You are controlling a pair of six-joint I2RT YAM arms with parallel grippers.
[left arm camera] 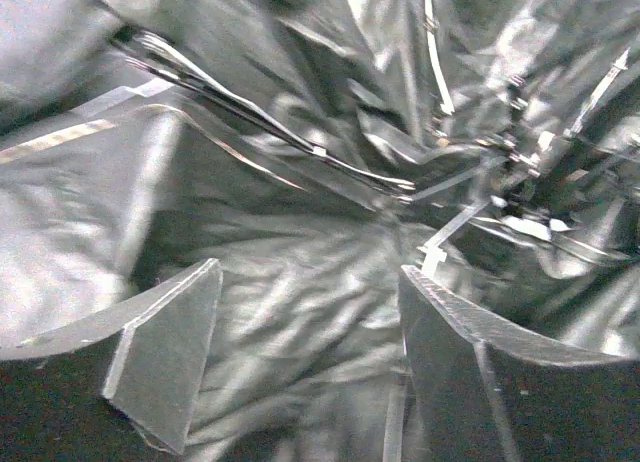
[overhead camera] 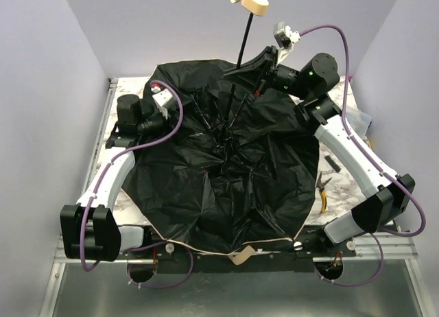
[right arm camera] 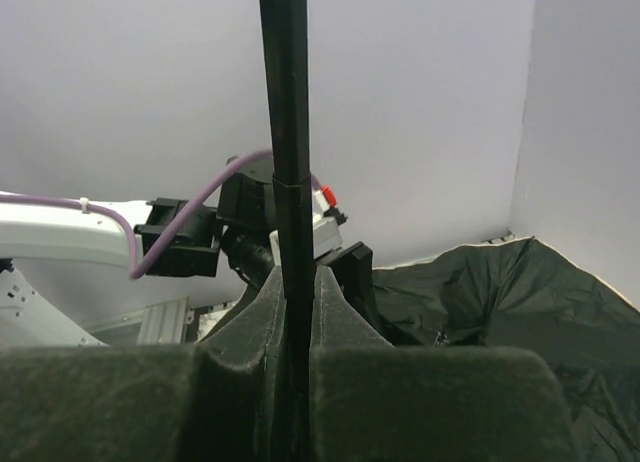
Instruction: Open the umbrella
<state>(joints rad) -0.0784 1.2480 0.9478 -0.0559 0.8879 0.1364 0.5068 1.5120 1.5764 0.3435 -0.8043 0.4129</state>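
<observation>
The umbrella (overhead camera: 226, 166) lies spread upside down over the table, black lining and ribs facing up, with a tan edge showing at the front. Its thin black shaft (overhead camera: 245, 39) rises toward the back and ends in the beige handle (overhead camera: 255, 3). My right gripper (overhead camera: 241, 64) is shut on the shaft just above the canopy; in the right wrist view the shaft (right arm camera: 288, 132) runs up between the closed pads (right arm camera: 340, 312). My left gripper (overhead camera: 168, 104) is open over the canopy's left side. In the left wrist view its fingers (left arm camera: 165, 352) stand apart above crumpled lining (left arm camera: 300, 272) and metal ribs (left arm camera: 440, 192).
Yellow-handled pliers (overhead camera: 322, 192) and a small black toothed part (overhead camera: 332, 162) lie on the marbled table (overhead camera: 350, 173) right of the canopy. Pale walls close in the left, back and right sides. The left arm (right arm camera: 190, 237) shows behind the shaft in the right wrist view.
</observation>
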